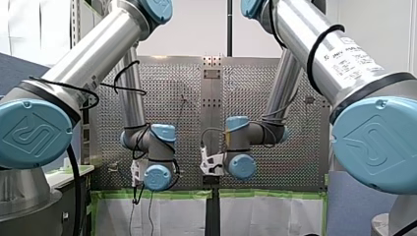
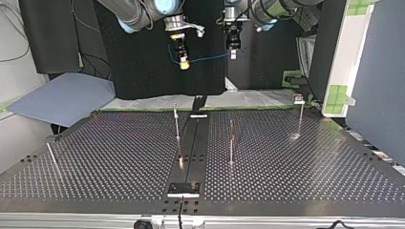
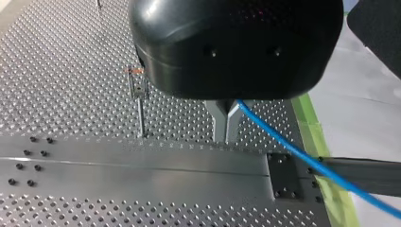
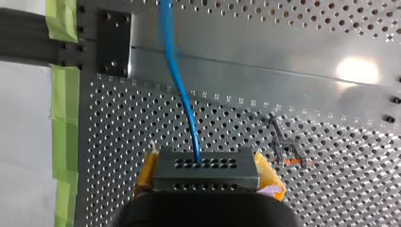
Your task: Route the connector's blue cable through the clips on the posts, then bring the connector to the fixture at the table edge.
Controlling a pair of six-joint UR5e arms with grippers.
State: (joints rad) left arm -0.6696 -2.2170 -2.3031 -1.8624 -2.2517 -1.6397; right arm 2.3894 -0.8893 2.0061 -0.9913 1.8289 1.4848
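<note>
In the right wrist view my right gripper (image 4: 206, 182) is shut on the black connector (image 4: 206, 170), which sits between its yellow pads (image 4: 269, 182). The blue cable (image 4: 182, 90) leaves the connector and runs ahead over the table. The metal fingers of my left gripper (image 3: 226, 124) are shut on the blue cable (image 3: 302, 158), which trails off to the side. In the top view both grippers hang above the table's far edge, my right gripper (image 2: 183, 61) at the left and my left gripper (image 2: 233, 51) at the right, with the cable (image 2: 210, 58) stretched between them.
Thin posts stand on the perforated table (image 2: 110, 157): one (image 2: 176, 121) left of the centre rail, one (image 2: 231, 143) right of it, one (image 2: 300, 114) far right, one (image 2: 50, 151) far left. A dark fixture plate (image 2: 183, 189) lies at the near edge. Green tape (image 4: 64, 118) lines the far edge.
</note>
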